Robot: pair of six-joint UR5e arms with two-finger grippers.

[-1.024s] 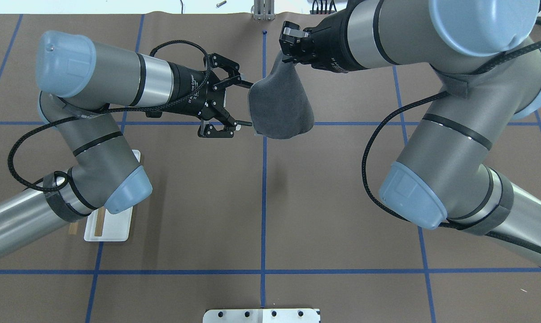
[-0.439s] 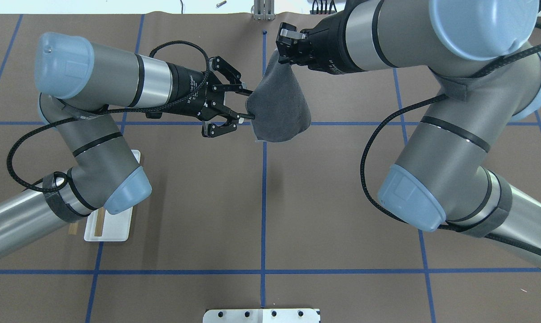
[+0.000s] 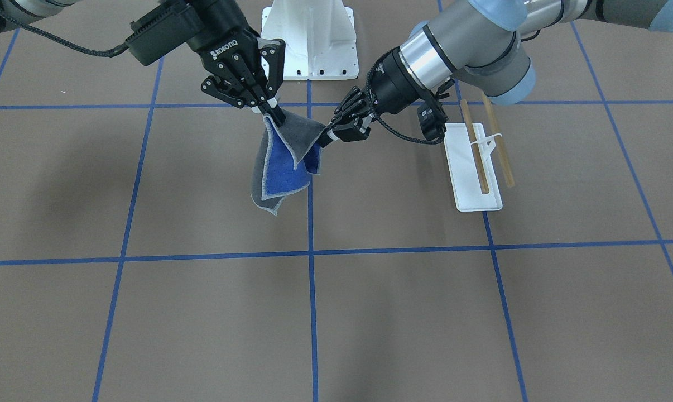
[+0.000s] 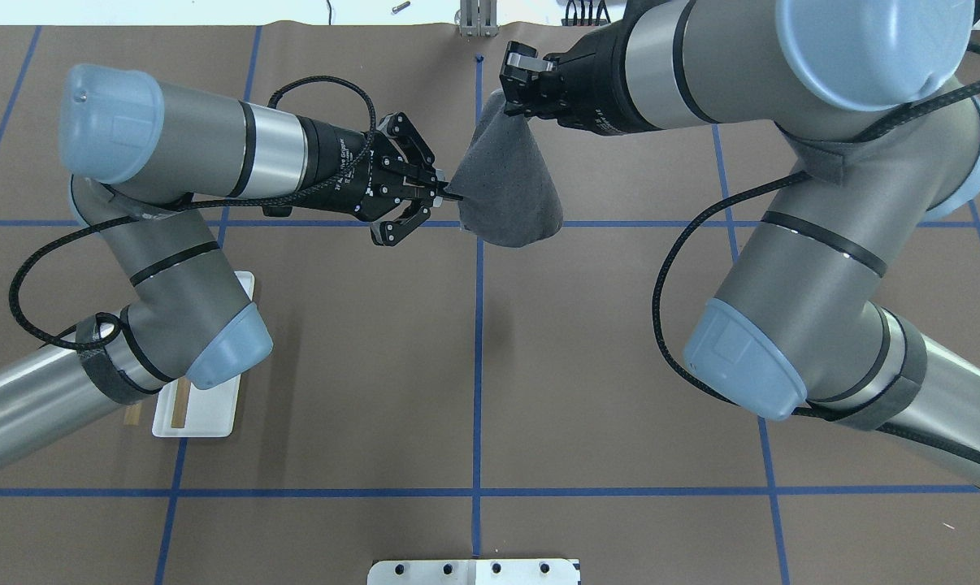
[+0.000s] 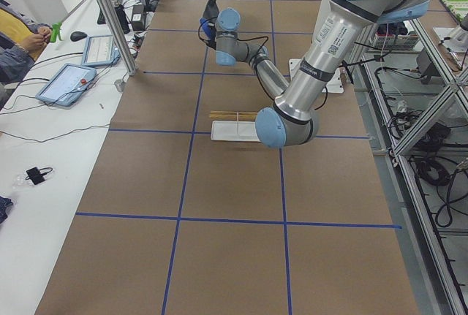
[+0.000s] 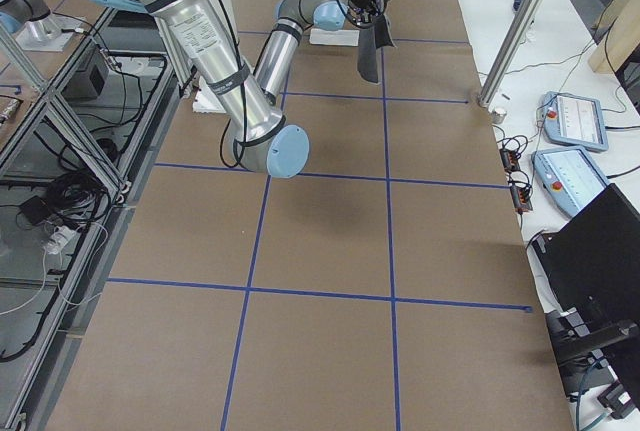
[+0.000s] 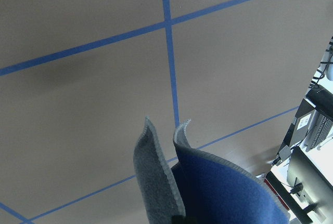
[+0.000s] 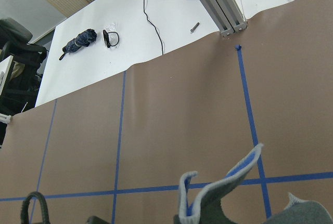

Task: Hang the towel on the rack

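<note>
A small soft towel – dark grey on one face, bright blue on the other, with pale stitched edging – hung in the air above the brown paper-covered tabletop, which was marked with a grid of blue tape lines. It was about midway between the tabletop's left and right ends, and none of it touched the surface.

The right pincer was clamped narrow on the towel's highest point, and the cloth fell away from it in loose folds. In the front-facing view the blue face showed inside the folds and the grey face wrapped the outside. From overhead only the grey face could be seen, spreading out below the right pincer.

The left pincer reached in slanting down from the side, its fingers drawn together on a grey edge of the towel – lower than the right pincer's grip. The overhead view showed the same: the left pincer was pinched on the cloth's near side. The left wrist view showed a grey fold and a blue fold rising from its bottom edge.

The small rack stood on the tabletop toward the left end, well apart from the towel. It had a flat white rectangular base, a thin white upright and two parallel light-brown wooden rods, and nothing lay on the rods. The left arm hid part of it from overhead.

A large white bolted pedestal stood at the robot-side edge.
</note>
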